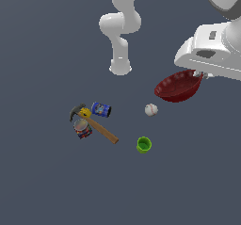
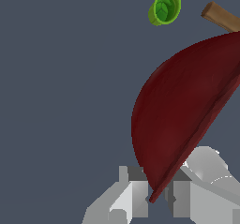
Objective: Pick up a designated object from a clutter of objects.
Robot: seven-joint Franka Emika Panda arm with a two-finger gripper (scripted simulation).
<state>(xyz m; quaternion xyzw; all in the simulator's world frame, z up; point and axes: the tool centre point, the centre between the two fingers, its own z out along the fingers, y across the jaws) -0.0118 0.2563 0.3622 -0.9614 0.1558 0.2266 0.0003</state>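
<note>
The gripper (image 2: 157, 197) pinches the rim of the dark red bowl (image 1: 177, 86), one finger (image 2: 133, 190) on each side of the edge, and the bowl hangs tilted in the air well above the grey floor (image 1: 42, 181), at the exterior view's right, under the white hand of the arm (image 1: 212, 50). The exterior view shows the bowl's dimpled inside, and nothing lies in it; the wrist view shows its smooth rounded underside, which fills much of that picture. Below on the floor, the white baseball (image 1: 151, 109) lies nearest the bowl but apart from it. The green cup (image 1: 144, 144) lies further toward the exterior view's bottom, upright with its mouth facing up; the wrist view looks into it and sees only its green bottom, with nothing inside. Well apart at the exterior view's left sits the rest of the clutter: the hammer (image 1: 101, 131) with a wooden handle and black head, the blue can (image 1: 101, 109) lying on its side just beside the hammer's head, and the red-and-blue can (image 1: 83, 129) touching or just beside the handle, its pale top facing up. The arm's base (image 1: 120, 68) stands beyond them.
</note>
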